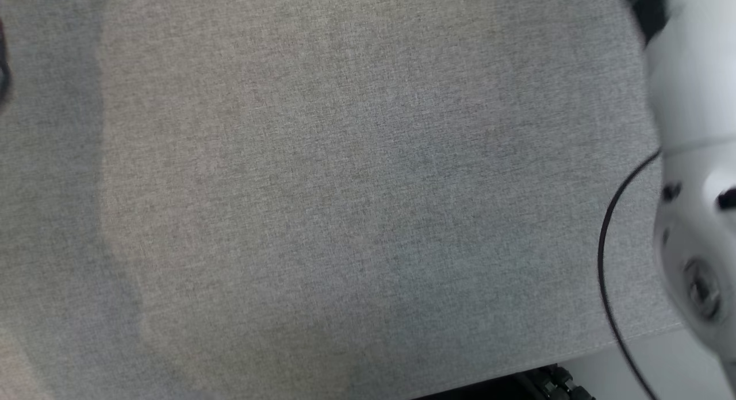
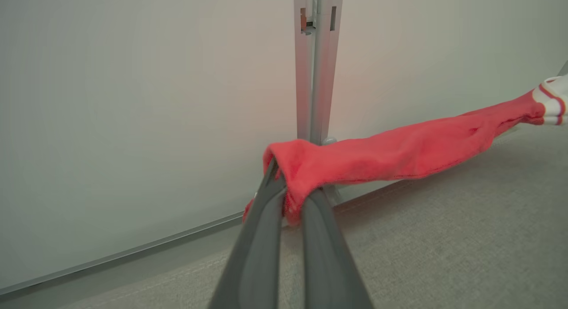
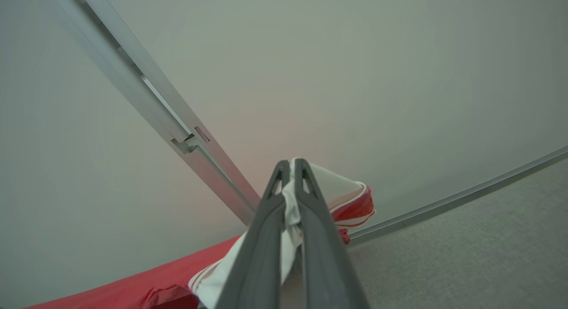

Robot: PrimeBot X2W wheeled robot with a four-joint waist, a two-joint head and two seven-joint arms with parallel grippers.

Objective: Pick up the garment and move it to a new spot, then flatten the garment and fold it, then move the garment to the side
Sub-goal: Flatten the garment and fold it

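The left gripper (image 2: 289, 194) is clamped on the red end of the garment (image 2: 399, 156), directly in front of the metal post (image 2: 316, 78). The right gripper (image 3: 293, 169) pinches the garment's white striped cuff, also near the post. The garment hangs stretched between them, apparently clear of the grey fabric surface (image 2: 443, 238) below the post.

No readable text, label, brand, number or sign anywhere in view.

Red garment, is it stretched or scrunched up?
Stretched out: the garment spans between the left gripper, pinching its red end, and the right gripper, pinching its white cuff.
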